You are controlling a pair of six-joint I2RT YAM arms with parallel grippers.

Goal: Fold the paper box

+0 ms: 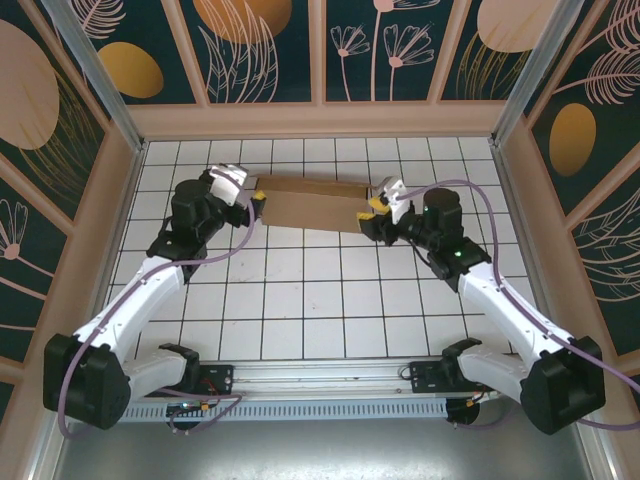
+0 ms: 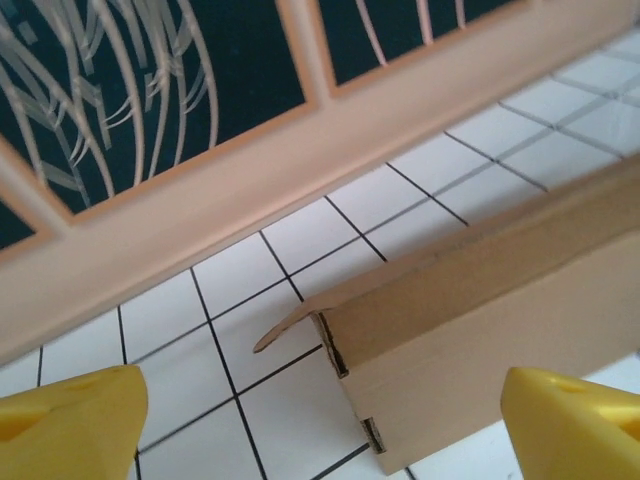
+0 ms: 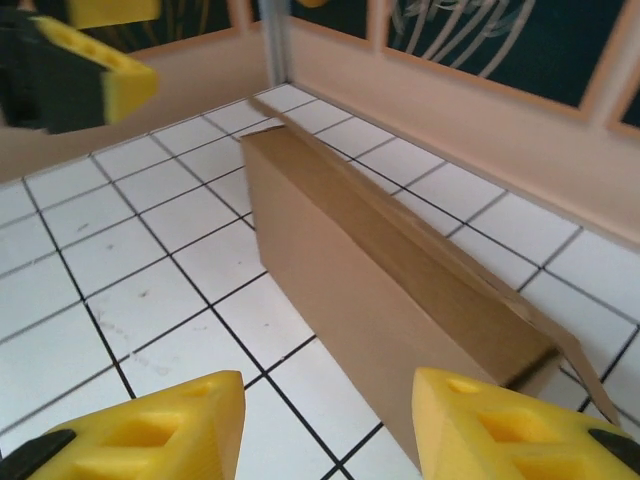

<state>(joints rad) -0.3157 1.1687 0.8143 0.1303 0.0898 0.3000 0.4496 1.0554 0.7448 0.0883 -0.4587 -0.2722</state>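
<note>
The paper box (image 1: 310, 208) is plain brown cardboard, a long shallow box lying across the tiles near the back wall. My left gripper (image 1: 256, 206) is at its left end. In the left wrist view the box's corner (image 2: 480, 330), with a small curled flap, sits between the wide-apart yellow fingertips (image 2: 70, 420) of the open left gripper (image 2: 320, 440), touching neither. My right gripper (image 1: 372, 212) is at the right end. In the right wrist view the box (image 3: 360, 260) runs away from my part-open right gripper (image 3: 330, 430), its near end close to the right fingertip (image 3: 510, 430).
The peach back wall (image 1: 320, 120) stands about one tile behind the box. Side walls (image 1: 115, 200) close in the white tiled floor (image 1: 320, 300), which has free room in front of the box. The left gripper (image 3: 110, 45) shows beyond the box's far end.
</note>
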